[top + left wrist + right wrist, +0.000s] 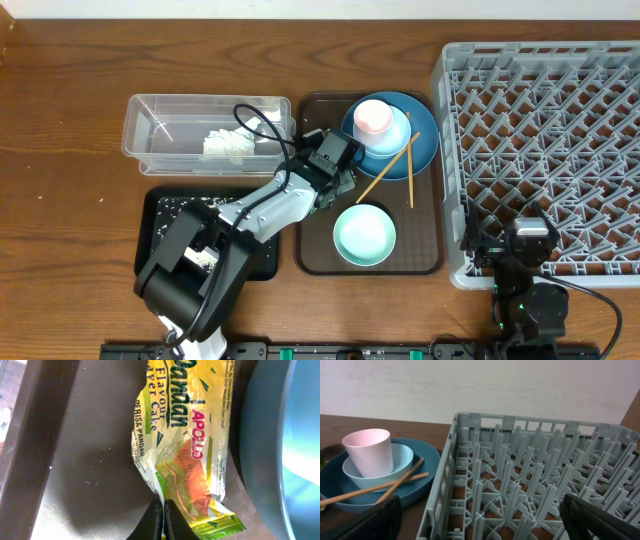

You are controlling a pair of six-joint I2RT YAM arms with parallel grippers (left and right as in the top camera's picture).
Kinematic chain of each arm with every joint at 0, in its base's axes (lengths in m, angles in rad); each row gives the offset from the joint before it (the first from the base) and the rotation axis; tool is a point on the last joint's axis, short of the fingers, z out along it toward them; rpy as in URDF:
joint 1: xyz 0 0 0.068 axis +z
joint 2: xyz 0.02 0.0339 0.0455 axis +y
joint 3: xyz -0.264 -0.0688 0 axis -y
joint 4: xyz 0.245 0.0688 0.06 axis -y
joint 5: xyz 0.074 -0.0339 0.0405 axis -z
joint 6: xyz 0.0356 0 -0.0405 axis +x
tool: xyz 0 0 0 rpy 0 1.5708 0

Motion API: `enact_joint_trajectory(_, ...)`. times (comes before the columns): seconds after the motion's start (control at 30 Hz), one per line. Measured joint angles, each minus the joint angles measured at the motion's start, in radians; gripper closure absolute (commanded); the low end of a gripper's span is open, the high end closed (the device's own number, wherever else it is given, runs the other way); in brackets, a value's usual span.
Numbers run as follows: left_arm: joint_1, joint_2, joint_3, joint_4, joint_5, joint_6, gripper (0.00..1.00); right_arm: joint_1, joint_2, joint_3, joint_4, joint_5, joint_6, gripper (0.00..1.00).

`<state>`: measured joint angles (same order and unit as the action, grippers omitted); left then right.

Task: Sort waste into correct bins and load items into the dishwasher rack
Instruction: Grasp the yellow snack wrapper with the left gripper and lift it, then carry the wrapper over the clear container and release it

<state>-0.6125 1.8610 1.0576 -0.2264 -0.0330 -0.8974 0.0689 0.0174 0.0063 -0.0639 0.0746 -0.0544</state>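
As my left gripper [163,504] clamps only the Apollo wrapper [185,450] edge, eight o'clock of the plate [425,150], it may slip.

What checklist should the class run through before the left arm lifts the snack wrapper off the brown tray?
1. Left claw shut on the snack wrapper at its edge: ok.
2. Grip firm enough for lifting: cannot tell.
3. Wrapper free of the blue plate rim: cannot tell.
4. Clear tub open, with room beside the tissue: ok.
5. Right claw open, over the rack, out of the way: ok.
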Motion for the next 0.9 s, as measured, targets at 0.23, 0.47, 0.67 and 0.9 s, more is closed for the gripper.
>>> enact_joint_trajectory(0.23, 0.000, -0.031, 0.000, -0.032, -0.002, 0.014, 0.94, 0.000, 0.000, 0.000, 0.000, 0.000, 0.000, 0.01)
enact_joint_trajectory(0.47, 0.000, -0.151, 0.000, -0.078, -0.035, 0.066, 0.94, 0.000, 0.000, 0.000, 0.000, 0.000, 0.000, 0.01)
enact_joint_trajectory(0.67, 0.001, -0.256, 0.000, -0.114, -0.118, 0.094, 0.94, 0.000, 0.000, 0.000, 0.000, 0.000, 0.000, 0.01)
enact_joint_trajectory(0.9, 0.085, -0.328, 0.000, -0.114, -0.174, 0.106, 0.94, 0.000, 0.000, 0.000, 0.000, 0.000, 0.000, 0.01)
